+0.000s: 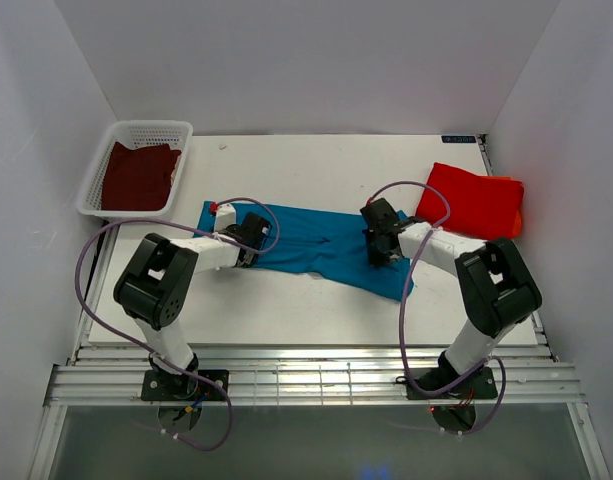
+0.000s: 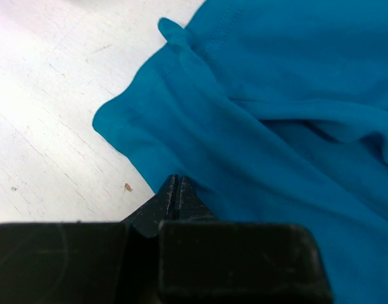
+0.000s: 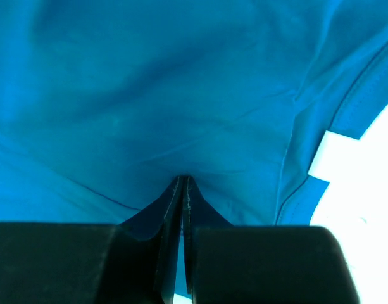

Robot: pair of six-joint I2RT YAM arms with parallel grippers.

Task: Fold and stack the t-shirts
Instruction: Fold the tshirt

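Observation:
The teal-blue t-shirt (image 1: 316, 245) lies spread and wrinkled across the middle of the table. My left gripper (image 1: 254, 238) is shut at the shirt's left edge; in the left wrist view its tips (image 2: 175, 180) meet the cloth's border (image 2: 276, 95). My right gripper (image 1: 378, 250) is shut on the shirt's right part; in the right wrist view teal cloth (image 3: 149, 82) shows between its fingers (image 3: 183, 180). The red-orange t-shirt (image 1: 474, 200) lies folded at the back right. The dark maroon t-shirt (image 1: 136, 175) lies in the basket.
A white mesh basket (image 1: 146, 128) stands at the back left corner of the white table (image 1: 316, 160). White walls close in the left, back and right sides. A white label (image 3: 333, 155) shows by the shirt's edge in the right wrist view.

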